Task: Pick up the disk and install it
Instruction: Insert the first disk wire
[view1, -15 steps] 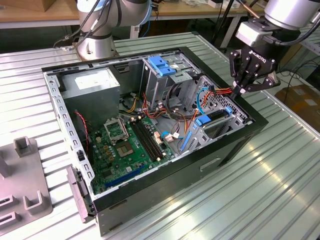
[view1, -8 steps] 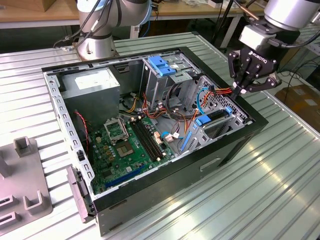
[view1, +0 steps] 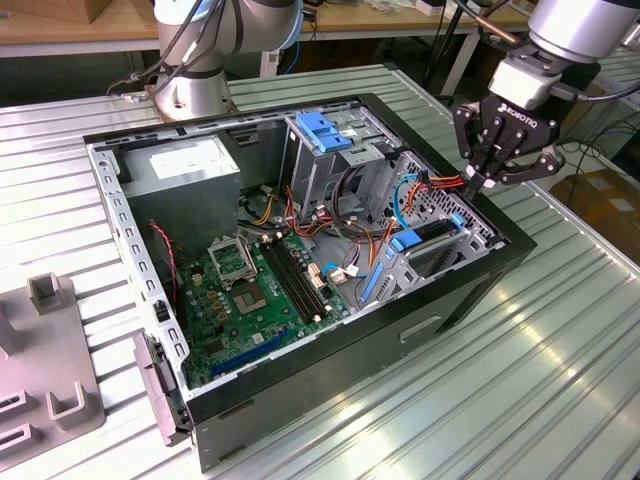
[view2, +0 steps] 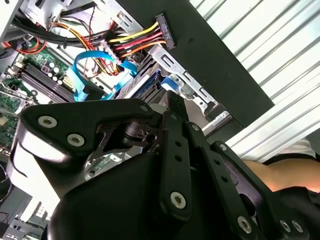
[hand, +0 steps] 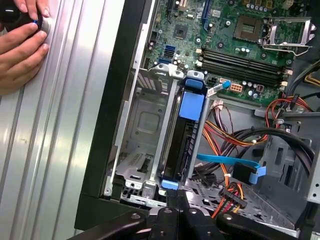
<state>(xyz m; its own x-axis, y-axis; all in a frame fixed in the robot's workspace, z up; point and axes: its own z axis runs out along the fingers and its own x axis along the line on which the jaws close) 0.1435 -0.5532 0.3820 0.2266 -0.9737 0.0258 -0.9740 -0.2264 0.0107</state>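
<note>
The tool, clenched shut and grasping nothing, hung at the rim of the computer case. In the first wrist view the disk stood on edge in its bay just ahead of the tool, with a person's hand on the bench off to one side.

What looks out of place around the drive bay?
Nothing damaged. The disk stands on edge in its bay, but a power connector hangs unplugged nearby, and a person's hand is on the table beside the case.
</note>
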